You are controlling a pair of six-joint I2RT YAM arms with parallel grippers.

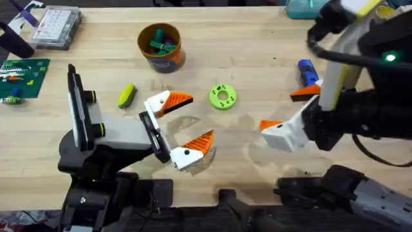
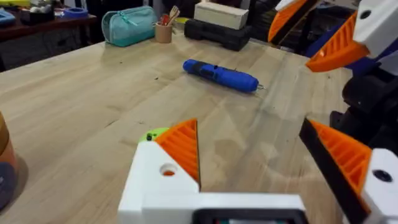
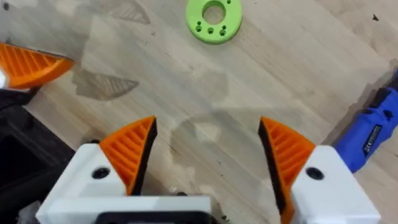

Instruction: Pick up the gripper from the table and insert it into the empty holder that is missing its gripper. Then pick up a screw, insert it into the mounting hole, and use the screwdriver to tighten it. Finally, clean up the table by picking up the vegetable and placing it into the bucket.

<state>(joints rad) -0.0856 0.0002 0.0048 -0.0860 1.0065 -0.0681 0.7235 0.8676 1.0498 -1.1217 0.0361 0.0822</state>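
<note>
left gripper (image 1: 183, 125) is hovering over the desk (image 1: 257, 51), jaws wide, empty | right gripper (image 1: 290, 109) also wide, empty, beside screwdriver (image 1: 307, 69) | vegetable (image 1: 127, 95) is lying near bucket (image 1: 161, 46) | step seems green disc pickup; next: right is needing to reach green disc.

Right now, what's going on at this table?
Nothing is held at the moment. Both arms hover over the table with jaws open: the left gripper near the middle, the right gripper further right, close to the screwdriver. The screwdriver lies flat on the wood. The vegetable lies on the table, not yet in the bucket. A green disc sits between the two grippers.
</note>
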